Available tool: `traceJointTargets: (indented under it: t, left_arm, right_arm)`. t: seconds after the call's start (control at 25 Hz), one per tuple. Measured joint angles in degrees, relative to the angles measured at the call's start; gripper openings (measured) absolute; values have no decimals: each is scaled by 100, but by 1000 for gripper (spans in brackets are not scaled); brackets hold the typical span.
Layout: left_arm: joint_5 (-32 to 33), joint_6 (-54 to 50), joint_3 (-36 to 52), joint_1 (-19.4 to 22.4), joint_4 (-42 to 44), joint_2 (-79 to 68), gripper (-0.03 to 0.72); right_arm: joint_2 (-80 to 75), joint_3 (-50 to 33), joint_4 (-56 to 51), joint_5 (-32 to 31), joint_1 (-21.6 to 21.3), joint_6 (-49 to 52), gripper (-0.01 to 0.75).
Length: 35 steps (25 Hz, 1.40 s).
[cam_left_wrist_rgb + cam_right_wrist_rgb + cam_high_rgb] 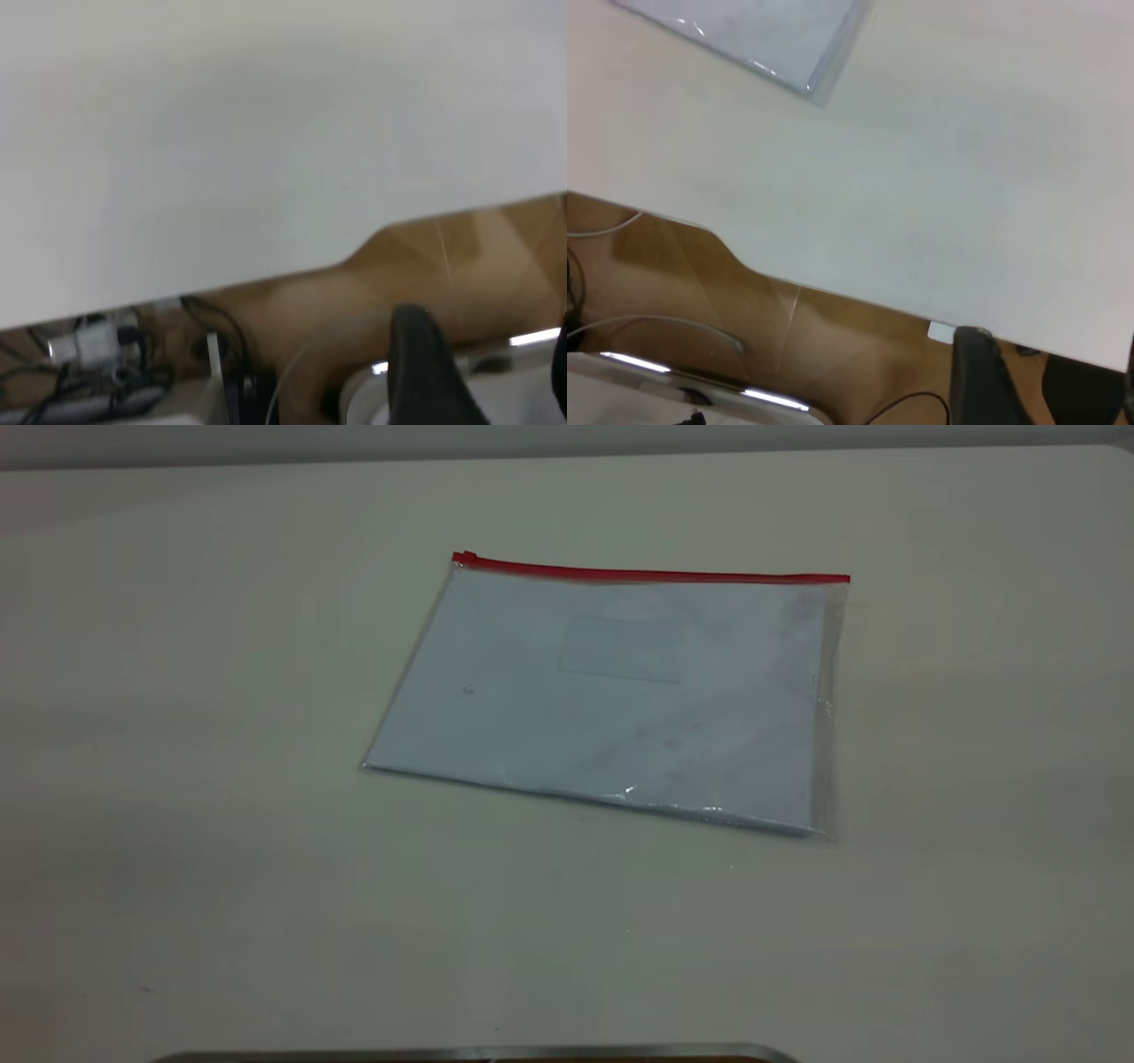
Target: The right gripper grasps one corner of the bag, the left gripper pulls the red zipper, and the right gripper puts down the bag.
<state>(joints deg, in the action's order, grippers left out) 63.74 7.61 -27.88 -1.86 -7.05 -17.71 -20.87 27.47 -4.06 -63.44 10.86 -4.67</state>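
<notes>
Bag [611,691] lies flat on table [177,779], well apart from right claw [1050,385].

bag [620,700]: clear plastic, white sheets inside, faint pink smudges
zipper [651,573]: red strip, red slider
table [221,691]: plain off-white
left gripper [496,381]: black
right gripper [1041,381]: black
floor [673,266]: brown, wood-toned

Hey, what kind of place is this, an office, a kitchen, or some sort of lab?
Most likely a robotics lab or test bench. A bare pale table holds only a clear document bag with a red zipper, and the left wrist view shows loose cables and hardware below the table edge.
</notes>
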Motion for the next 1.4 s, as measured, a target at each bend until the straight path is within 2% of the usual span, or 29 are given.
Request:
traceJointTargets:
  t: [0.24, 0.48, 0.6, 1.4]
  left_arm:
    - [24, 0, 0, 0, -7, 561, 417]
    - [49, 0, 0, 68, -17, 1111, 417]
    - [68, 0, 0, 122, -21, 1519, 417]
    - [167, 0, 0, 257, -37, 1879, 417]
  right_arm:
    - [74, -15, -6, -4, -33, 0, 422]
    - [1193, -27, -36, -39, -948, 0, 422]
    - [1869, -27, -30, -67, -1153, 0, 422]
    - [2178, -27, -25, -123, -1179, 0, 422]
